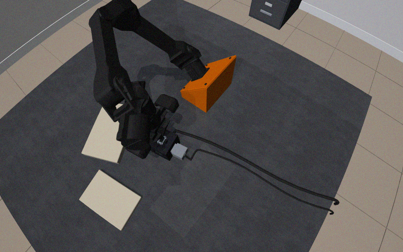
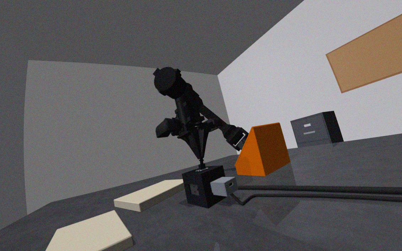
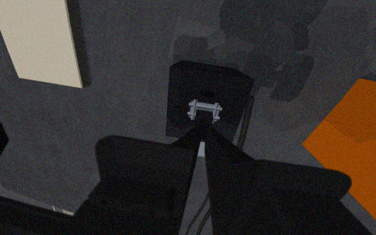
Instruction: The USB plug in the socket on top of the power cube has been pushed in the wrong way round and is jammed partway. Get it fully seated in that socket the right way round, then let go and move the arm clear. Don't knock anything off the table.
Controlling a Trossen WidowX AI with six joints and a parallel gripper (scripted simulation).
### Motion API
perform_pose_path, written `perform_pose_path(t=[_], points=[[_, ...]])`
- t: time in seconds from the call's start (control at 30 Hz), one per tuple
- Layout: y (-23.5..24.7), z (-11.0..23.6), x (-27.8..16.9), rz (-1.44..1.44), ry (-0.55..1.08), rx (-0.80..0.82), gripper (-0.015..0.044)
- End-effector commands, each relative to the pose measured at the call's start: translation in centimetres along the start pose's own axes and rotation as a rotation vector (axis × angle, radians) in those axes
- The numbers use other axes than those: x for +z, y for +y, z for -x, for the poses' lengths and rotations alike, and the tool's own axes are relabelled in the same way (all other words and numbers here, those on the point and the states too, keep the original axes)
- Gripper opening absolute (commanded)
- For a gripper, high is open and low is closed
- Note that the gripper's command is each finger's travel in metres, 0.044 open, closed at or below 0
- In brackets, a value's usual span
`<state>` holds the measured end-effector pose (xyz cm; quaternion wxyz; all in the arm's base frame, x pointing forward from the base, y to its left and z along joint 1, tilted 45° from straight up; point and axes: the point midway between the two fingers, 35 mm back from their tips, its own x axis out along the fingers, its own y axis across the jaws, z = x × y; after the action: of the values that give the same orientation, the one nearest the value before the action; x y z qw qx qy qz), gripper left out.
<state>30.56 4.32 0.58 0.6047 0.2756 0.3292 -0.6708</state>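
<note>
I've got the black parallel-jaw gripper (image 2: 201, 158) pinched on the small dark USB plug (image 2: 201, 164), hanging straight below at 6 o'clock just above the silver-framed top socket (image 3: 204, 111) of the black power cube (image 2: 201, 187), plug axis vertical.

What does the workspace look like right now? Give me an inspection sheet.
Surface: dark grey mat over floor tiles.
Job's things: black power cube upright; USB plug hangs just above its top socket, pale frame around it.
Clutter: two cream slabs; grey adapter on the cube's side.
Claw: claw pointing down, shut on the plug.
Cables: two dark cables trail across the mat.
Surroundings: orange wedge base, filing cabinet, wall board.
</note>
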Motion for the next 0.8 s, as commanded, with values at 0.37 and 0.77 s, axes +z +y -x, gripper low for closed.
perform_pose_path(t=[0.37, 0.77], points=[[0.01, 0.00, -0.01, 0.000, 0.000, 0.001, 0.0052], [0.01, 0.00, -0.01, 0.000, 0.000, 0.001, 0.0095]])
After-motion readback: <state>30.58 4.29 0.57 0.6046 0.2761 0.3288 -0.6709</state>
